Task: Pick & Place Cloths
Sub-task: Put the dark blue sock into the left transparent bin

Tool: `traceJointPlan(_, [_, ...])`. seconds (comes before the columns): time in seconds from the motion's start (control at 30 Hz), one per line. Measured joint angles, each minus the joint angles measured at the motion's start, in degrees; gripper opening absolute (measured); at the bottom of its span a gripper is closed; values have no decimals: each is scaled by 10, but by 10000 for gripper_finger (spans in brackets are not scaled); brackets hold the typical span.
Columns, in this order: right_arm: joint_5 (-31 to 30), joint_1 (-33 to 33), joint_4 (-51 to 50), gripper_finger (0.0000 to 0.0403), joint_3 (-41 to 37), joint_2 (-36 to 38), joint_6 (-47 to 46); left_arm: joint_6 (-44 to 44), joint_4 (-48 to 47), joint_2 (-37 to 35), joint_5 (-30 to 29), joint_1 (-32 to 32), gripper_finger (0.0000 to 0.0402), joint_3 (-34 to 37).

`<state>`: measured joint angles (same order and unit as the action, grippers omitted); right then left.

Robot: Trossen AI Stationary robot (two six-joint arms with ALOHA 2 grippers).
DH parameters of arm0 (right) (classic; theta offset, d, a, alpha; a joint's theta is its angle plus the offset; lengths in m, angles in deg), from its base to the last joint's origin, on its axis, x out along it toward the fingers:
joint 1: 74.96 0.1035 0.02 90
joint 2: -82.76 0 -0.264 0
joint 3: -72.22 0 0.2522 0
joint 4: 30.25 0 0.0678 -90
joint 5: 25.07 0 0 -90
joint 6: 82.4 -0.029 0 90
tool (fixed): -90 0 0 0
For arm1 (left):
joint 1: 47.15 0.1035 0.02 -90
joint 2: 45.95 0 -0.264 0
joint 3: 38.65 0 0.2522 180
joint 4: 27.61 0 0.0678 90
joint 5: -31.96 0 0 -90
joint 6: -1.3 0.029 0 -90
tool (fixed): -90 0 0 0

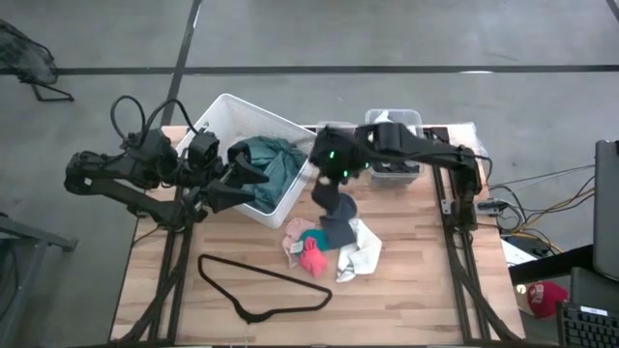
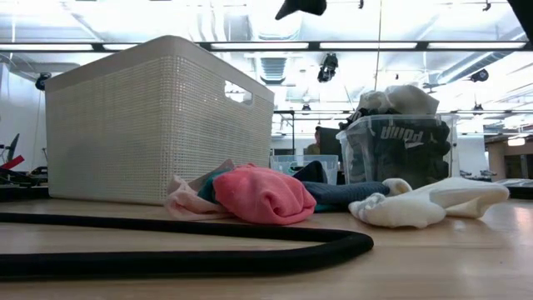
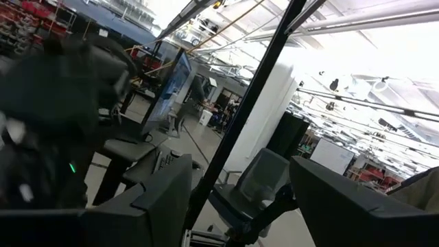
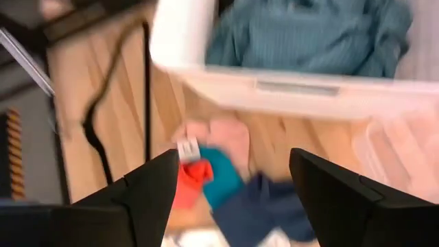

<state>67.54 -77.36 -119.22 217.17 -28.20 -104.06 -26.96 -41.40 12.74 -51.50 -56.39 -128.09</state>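
Note:
A loose pile of small cloths (image 1: 329, 246) lies on the wooden table: a pink-red piece (image 2: 262, 193), white pieces (image 2: 425, 202), a dark blue one (image 4: 264, 199) and a small teal one (image 4: 221, 177). A large teal-green cloth (image 1: 273, 161) lies inside the white basket (image 1: 227, 116). My right gripper (image 1: 334, 198) hangs open above the pile, well off the table (image 2: 300, 7), with nothing between its fingers (image 4: 233, 156). My left gripper (image 1: 250, 179) is open at the basket's near-left side and faces out into the room (image 3: 240, 165).
A thin black wire hanger (image 1: 261, 285) lies on the table's near part, close in front of the low camera (image 2: 166, 246). A clear bin (image 2: 400, 146) stuffed with dark and white cloths stands at the far right, beside the basket. Bare wood shows left and right of the pile.

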Motion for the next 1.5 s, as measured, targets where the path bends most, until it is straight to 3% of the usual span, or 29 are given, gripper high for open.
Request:
traceJointPlan(0.37, [-18, 66, -29, 289, -149, 0, -30, 0, -27, 0, -11, 0, 250, 0])
traceJointPlan(0.5, [-55, 79, -14, 297, -221, 0, -29, 0, -26, 0, -12, 0, 250, 0])
traceJointPlan(0.63, [-88, 90, 38, 298, -290, 0, -6, 0, -26, 0, -13, 0, 250, 0])
traceJointPlan(1.03, [-80, 109, 197, 258, -458, 0, -6, -11, -26, 0, -21, 0, 250, 0])
traceJointPlan(1.5, [-59, 106, 360, 212, -590, 0, -67, -4, -26, 0, -42, 1, 250, 0])
